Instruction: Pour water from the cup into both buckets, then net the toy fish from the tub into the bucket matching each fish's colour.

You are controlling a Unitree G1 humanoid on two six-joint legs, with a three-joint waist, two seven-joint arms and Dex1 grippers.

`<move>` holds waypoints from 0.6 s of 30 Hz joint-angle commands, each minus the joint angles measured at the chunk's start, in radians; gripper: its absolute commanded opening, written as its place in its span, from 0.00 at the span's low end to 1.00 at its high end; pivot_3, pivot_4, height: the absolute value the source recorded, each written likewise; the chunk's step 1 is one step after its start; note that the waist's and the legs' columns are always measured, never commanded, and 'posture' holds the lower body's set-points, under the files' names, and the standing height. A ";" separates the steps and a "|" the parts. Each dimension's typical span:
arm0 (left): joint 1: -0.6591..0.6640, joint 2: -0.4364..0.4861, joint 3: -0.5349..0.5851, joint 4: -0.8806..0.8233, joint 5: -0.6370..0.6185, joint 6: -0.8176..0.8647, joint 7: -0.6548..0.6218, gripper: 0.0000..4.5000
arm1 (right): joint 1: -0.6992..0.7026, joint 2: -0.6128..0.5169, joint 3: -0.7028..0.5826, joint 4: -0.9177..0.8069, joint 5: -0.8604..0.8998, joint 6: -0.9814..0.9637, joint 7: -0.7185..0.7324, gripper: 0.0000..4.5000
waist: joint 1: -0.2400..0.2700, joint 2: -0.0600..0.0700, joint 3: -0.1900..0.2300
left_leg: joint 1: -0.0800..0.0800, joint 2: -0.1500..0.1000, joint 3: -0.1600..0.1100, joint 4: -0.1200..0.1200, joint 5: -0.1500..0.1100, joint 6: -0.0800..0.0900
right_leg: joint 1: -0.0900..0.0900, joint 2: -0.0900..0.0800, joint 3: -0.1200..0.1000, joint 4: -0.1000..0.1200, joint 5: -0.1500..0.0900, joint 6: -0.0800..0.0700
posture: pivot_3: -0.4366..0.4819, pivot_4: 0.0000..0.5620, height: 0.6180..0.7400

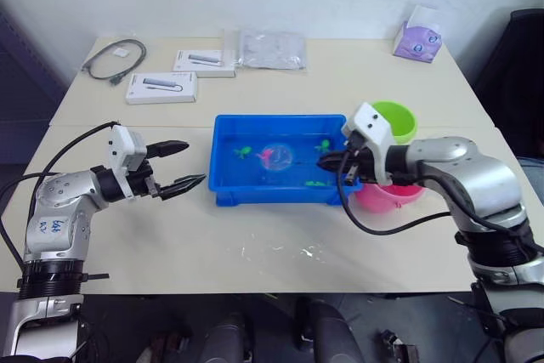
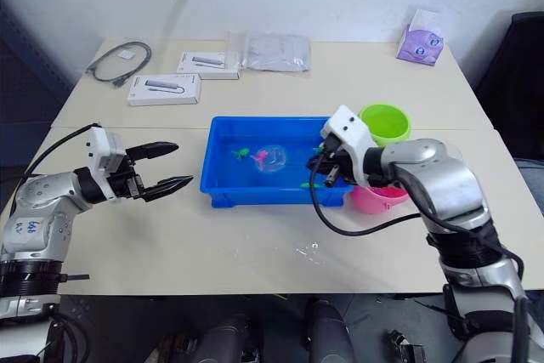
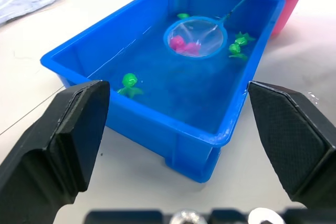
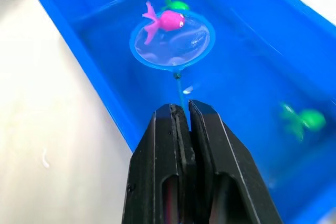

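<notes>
— Tools first, nearest the robot: how do they stand?

— The left tool [image 1: 174, 166] hovers over the bare table [image 1: 255, 252] just beside the tub's left end, fingers spread wide and holding nothing; I judge it is parked there out of the way. The right tool [image 4: 182, 109] has its fingers pressed together on the thin dark handle of the net [image 4: 172, 39], gripping the far end of the stick, probably so the hoop can reach toward the middle of the water.

— And the catch?

— A pink fish [image 4: 164, 21] lies across the hoop's far rim, inside the tub [image 1: 223, 195], ahead of the right tool along the stick. The hoop sits low at the water, so the fish seems scooped but not yet lifted.

— What else is in the tub?

— Several green fish [image 3: 128, 83], scattered around the net and apart from it.

— Then the buckets?

— The pink bucket [image 1: 389, 196] stands under the right forearm, touching or just beside the tub's right end, a short carry for this fish. The green bucket [image 1: 396, 118] stands just behind it.
</notes>
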State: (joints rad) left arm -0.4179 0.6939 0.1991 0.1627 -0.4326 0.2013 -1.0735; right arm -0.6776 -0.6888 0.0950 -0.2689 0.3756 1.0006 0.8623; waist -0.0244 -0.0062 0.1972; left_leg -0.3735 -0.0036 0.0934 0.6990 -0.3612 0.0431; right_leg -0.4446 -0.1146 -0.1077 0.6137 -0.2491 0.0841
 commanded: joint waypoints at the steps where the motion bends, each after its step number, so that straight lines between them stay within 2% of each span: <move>1: -0.046 -0.015 -0.020 -0.041 -0.024 0.008 -0.014 1.00 | 0.070 -0.026 -0.137 -0.118 0.081 -0.040 0.020 0.00 | 0.006 0.000 0.000 | 0.000 0.000 0.000 0.000 0.000 0.000 | 0.000 0.000 0.000 0.000 0.000 0.000 | 0.48 0.27 1.00; 9: -0.136 -0.074 -0.089 -0.031 -0.032 0.030 -0.050 1.00 | 0.383 -0.057 -0.457 -0.337 0.164 -0.114 -0.020 0.00 | 0.035 0.000 0.000 | 0.000 0.000 0.001 0.000 0.000 0.000 | 0.000 0.001 0.000 0.000 0.000 0.000 | 0.48 0.27 1.00; 13: -0.177 -0.108 -0.127 0.006 -0.028 0.022 -0.091 1.00 | 0.577 -0.014 -0.673 -0.416 0.199 -0.190 -0.047 0.00 | 0.050 0.000 0.000 | 0.001 -0.001 0.001 0.000 0.000 0.000 | 0.001 0.004 0.001 -0.001 0.000 0.001 | 0.48 0.27 1.00; 18: -0.222 -0.153 -0.168 0.059 -0.021 0.014 -0.145 1.00 | 0.831 0.029 -0.836 -0.429 0.124 -0.420 -0.011 0.00 | 0.051 0.000 0.000 | 0.002 -0.001 0.001 0.000 0.000 0.001 | 0.003 0.007 0.001 -0.001 0.001 0.001 | 0.48 0.27 1.00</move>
State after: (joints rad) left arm -0.6219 0.5448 0.0324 0.2208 -0.4461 0.2287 -1.1973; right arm 0.1292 -0.6715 -0.6814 -0.6723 0.5254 0.6593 0.8434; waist 0.0265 -0.0064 0.1971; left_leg -0.3708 -0.0047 0.0945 0.6992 -0.3609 0.0438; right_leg -0.4409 -0.1073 -0.1064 0.6123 -0.2483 0.0855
